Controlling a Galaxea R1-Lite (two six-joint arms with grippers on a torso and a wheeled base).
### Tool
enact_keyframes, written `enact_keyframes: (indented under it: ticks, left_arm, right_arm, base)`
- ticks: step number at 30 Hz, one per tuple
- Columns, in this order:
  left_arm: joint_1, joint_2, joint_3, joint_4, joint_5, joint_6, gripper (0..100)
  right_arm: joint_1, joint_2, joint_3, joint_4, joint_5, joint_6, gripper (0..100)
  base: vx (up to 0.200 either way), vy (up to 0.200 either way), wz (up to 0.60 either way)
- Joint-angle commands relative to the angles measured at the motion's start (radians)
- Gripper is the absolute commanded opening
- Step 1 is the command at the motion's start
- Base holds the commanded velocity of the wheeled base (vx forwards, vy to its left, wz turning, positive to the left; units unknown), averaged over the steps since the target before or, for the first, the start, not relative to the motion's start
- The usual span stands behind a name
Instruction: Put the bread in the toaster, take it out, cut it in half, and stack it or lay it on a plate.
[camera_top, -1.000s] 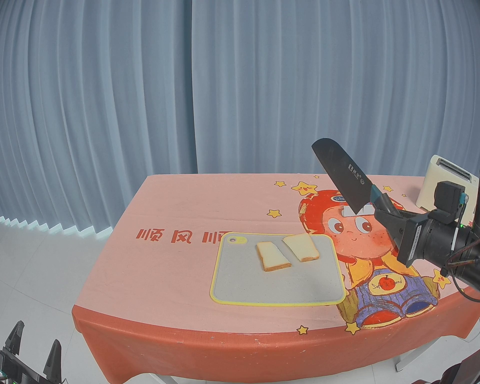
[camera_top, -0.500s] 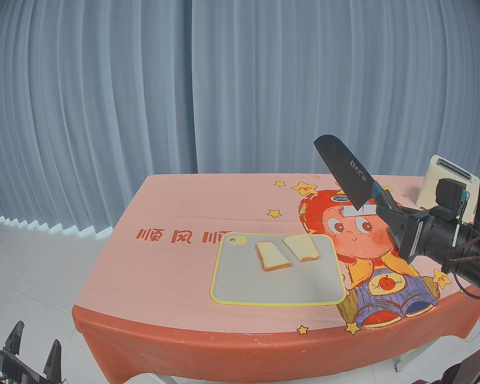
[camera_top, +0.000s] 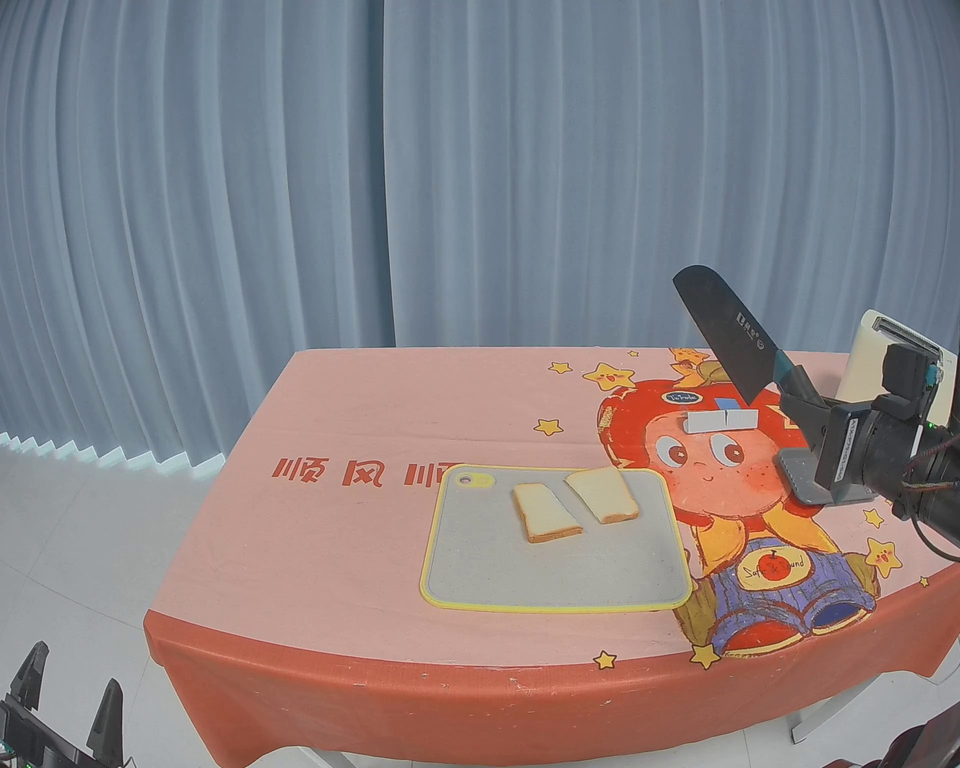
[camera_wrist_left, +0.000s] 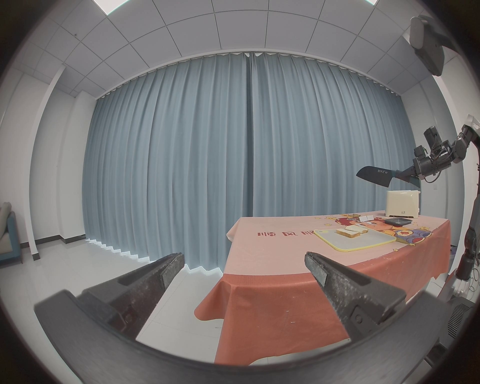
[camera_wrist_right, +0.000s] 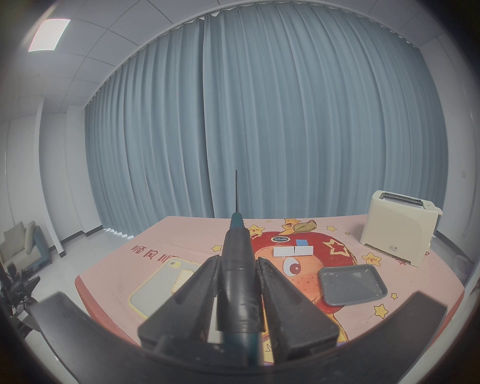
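1. Left tool (camera_top: 66, 692): it sits low, off the near left corner of the surface (camera_top: 330, 560), well apart from every task item. Its fingers stand apart and hold nothing. Judged purpose: this keeps the cutting zone free.
2. Cutting board (camera_top: 480, 570): it lies flat at the middle of the surface, close to the near edge. The two bread halves (camera_top: 545, 513) lie on its far part, side by side with a narrow gap between them. The cut reads as complete, and the transfer to the plate is not yet done.
3. Tray (camera_wrist_right: 352, 284): it serves as the plate and lies right of the board, within short reach of it. The head view has the right arm across part of it. The right wrist view gives its full outline.
4. Right tool (camera_wrist_right: 239, 295): it is clamped on the handle of the knife (camera_top: 730, 335), above the right side of the surface. The blade points up and far-left, clear of the bread. Judged purpose: this holds the edge away from the bread and the cloth. The right wrist view shows the blade edge-on as a thin line, while the head view shows its broad face.
5. Toaster (camera_wrist_right: 400, 225): it stands upright at the far right, slots up. The left wrist view shows it in profile with the knife above it.
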Motion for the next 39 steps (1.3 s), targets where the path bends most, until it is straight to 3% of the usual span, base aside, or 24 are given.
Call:
enact_keyframes:
  ticks: [1,30,39]
  left_arm:
    - [0.000,0.004,0.018,0.000,0.000,0.000,100]
    - [0.000,0.004,0.018,0.000,0.000,0.000,100]
    - [0.000,0.004,0.018,0.000,0.000,0.000,100]
  right_arm:
    - [-0.027,0.009,0.003,0.000,0.021,-0.002,0]
    - [-0.066,0.074,-0.015,-0.005,0.024,0.002,0]
    - [-0.093,0.118,0.008,-0.141,0.026,-0.006,0]
  base:
    - [0.000,0.000,0.00]
    - [0.000,0.000,0.00]
    - [0.000,0.000,0.00]
